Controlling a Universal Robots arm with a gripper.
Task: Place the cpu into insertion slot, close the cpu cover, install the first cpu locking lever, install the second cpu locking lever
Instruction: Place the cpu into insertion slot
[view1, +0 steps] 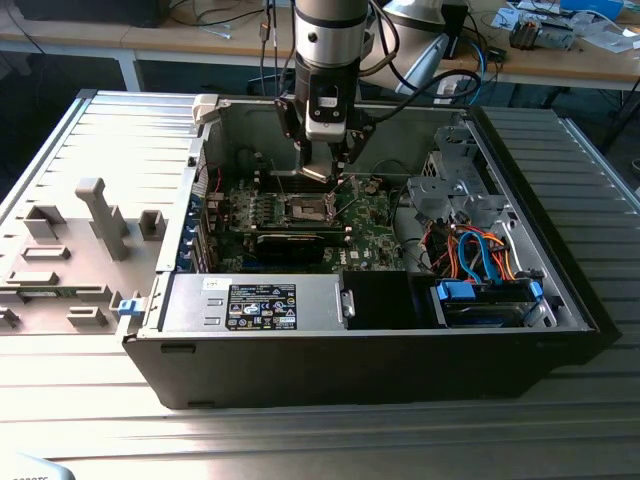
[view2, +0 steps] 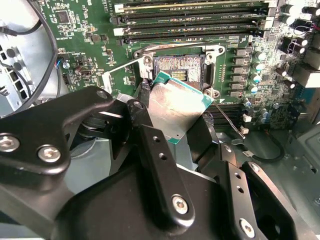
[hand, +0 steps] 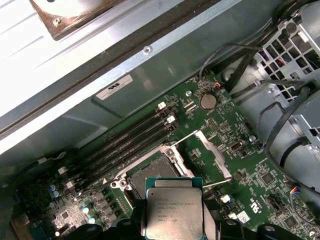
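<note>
Second wrist view shows one gripper (view2: 172, 114) clamped on one cpu (view2: 179, 106) near one insertion slot (view2: 179, 67).

A robotics or electronics lab, to judge by the open computer case (view1: 350, 362) on a ribbed metal table (view1: 300, 432); behind the case, a wooden workbench (view1: 565, 66) strewn with cables (view1: 212, 14) and loose parts (view1: 540, 32) (circuit hardware, apparently); above the case, a cabled robot arm (view1: 326, 40).
</note>
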